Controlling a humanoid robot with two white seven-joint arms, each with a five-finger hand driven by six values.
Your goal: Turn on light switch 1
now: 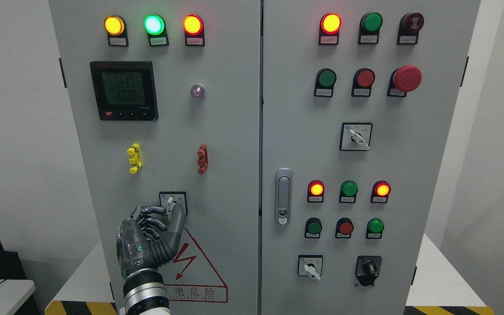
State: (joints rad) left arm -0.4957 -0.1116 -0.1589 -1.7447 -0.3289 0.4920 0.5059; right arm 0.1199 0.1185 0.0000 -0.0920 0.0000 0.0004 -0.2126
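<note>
**Knob being pinched low on the left door: slip and over-turn are the risks**

The switch (173,204) is being found on the left door of the cabinet (234,175), below and between the yellow clip (134,158) and the red clip (202,159), and just above the warning triangle (195,271). Its small white lever is being held upright or nearly so. The left hand (147,238) is being raised from below the switch, with its fingers (151,211) curled and two tips being closed on the lever; whether the hold is firm cannot be told, since the lever is partly being covered by the tips.

Several failures are being judged possible. The lever is short and smooth-looking, so the tips may be slipped off as the wrist is being rotated, leaving the switch unturned. If the pinch is being placed off the lever's axis, the plate beside it may be pushed instead. An over-turn past the wanted position is also being risked, because the labels beside the switch are too small to be read. The curled fingers under the switch are being kept close to the door, and scraping against it is likely if the hand is being tilted.

The right hand is not being shown.
</note>
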